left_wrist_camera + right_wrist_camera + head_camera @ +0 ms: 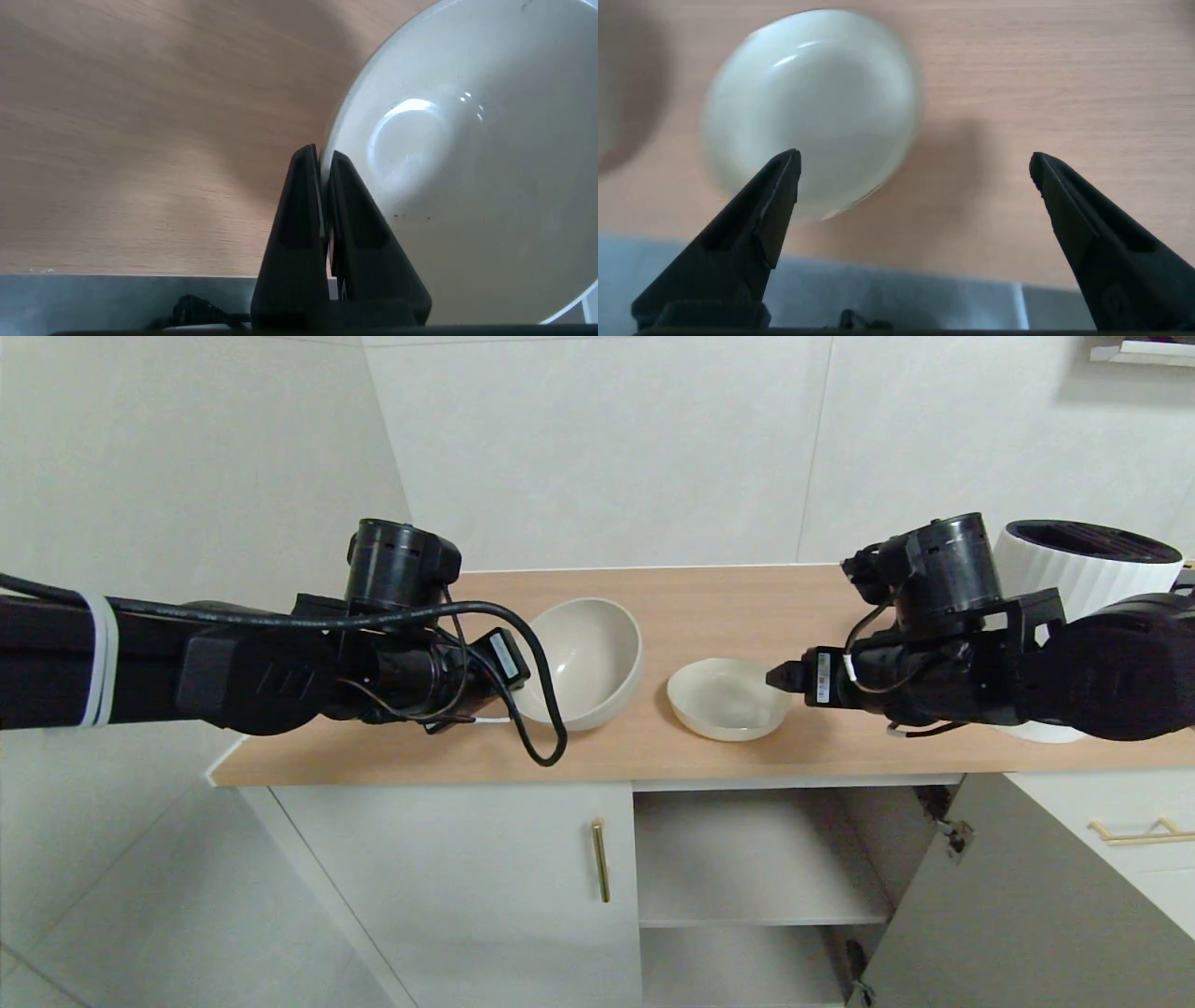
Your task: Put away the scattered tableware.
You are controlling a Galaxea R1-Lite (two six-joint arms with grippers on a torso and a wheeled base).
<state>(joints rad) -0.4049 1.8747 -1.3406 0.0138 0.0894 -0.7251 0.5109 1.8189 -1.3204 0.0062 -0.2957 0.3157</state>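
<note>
Fingers [304, 219] of left gripper [323, 155] pinching rim of tilted large beige ceramic bowl [467, 140].
Right gripper [913, 161] spread wide just beside small cream bowl [813, 103] on wooden countertop [1046, 75].

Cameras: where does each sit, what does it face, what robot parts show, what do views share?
Head view: on the head, facing down at the counter; left gripper, right gripper.
Left wrist view: on that wrist, along shut fingers pinching the big bowl.
Right wrist view: on that wrist, between open fingers toward the small bowl.
Shared: head view shows both bowls.
</note>
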